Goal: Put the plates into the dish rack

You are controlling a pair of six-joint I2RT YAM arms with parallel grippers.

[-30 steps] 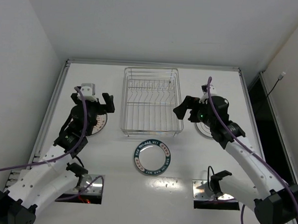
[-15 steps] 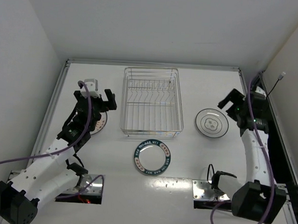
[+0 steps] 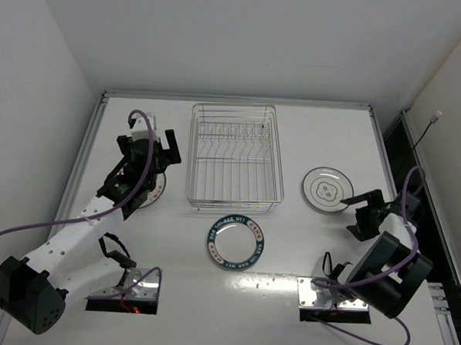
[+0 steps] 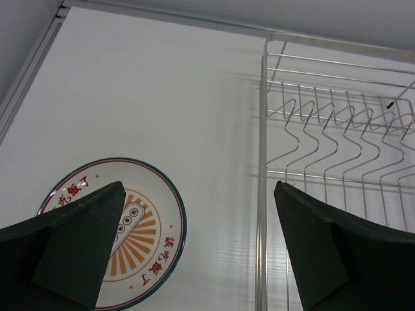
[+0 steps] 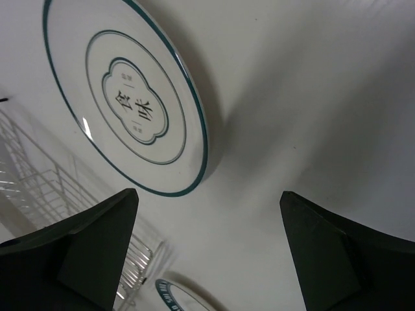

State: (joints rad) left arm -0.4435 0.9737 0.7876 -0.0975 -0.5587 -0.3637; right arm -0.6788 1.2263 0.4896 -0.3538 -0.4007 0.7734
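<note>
The dish rack (image 3: 236, 161), a silver wire basket with upright prongs, stands at the table's centre back with nothing in it. The teal lettered-rim plate (image 3: 235, 244) lies flat in front of it. The thin-ringed plate (image 3: 328, 189) lies to the rack's right. My right gripper (image 3: 353, 214) hovers open just off that plate's near-right edge; in the right wrist view the ringed plate (image 5: 130, 103) lies beyond my open right gripper (image 5: 209, 194). The orange-red plate (image 3: 148, 190) lies left of the rack, partly under my open left gripper (image 3: 148, 149). The left wrist view shows my left gripper (image 4: 198, 188) over bare table between that orange-red plate (image 4: 136, 233) and the rack (image 4: 324, 162).
A raised rail (image 3: 84, 157) runs along the table's left edge and another rail (image 3: 382, 149) along the right. White walls close in the back and sides. The teal plate (image 5: 178, 295) and a corner of the rack (image 5: 39, 175) show low in the right wrist view.
My right arm swung away from the rack's right side, out towards the right wall, then folded back near the ringed plate's near-right edge. My left gripper shifted slightly back and right.
</note>
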